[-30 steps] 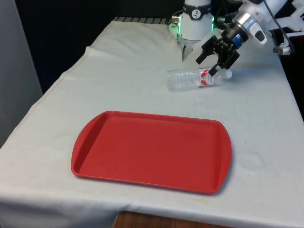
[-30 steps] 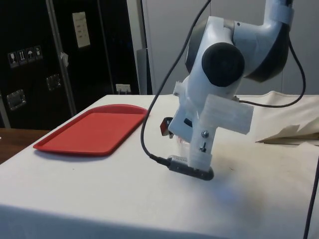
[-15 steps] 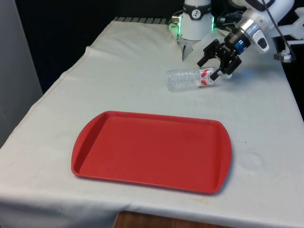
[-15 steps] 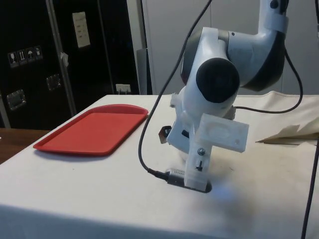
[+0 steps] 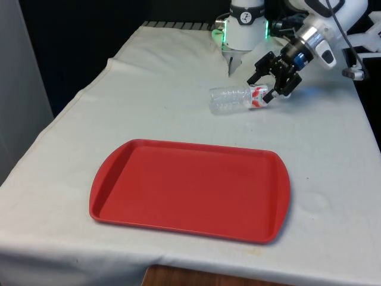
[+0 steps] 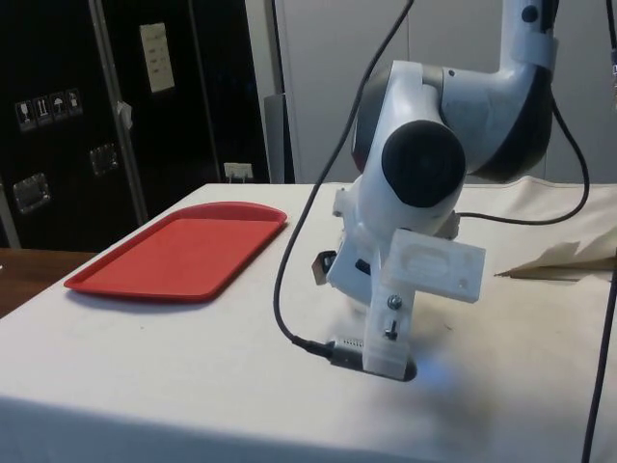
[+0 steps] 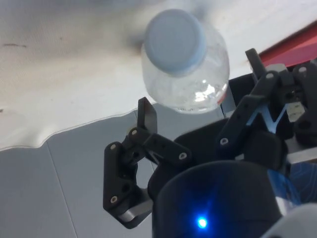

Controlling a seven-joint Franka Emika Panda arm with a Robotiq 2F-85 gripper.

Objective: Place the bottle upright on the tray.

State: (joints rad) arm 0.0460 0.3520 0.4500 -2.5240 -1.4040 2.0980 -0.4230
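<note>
End effector [image 5: 271,76] spread wide at bottle's [image 5: 241,98] cap end, upper right; bottle lying flat, tray [image 5: 190,189] lower centre.

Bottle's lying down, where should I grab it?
Grip the bottle at the neck just behind the cap, approaching cap-end on. It lies on its side, cap toward the open gripper, so that grip can probably swing it upright for the tray.
</note>
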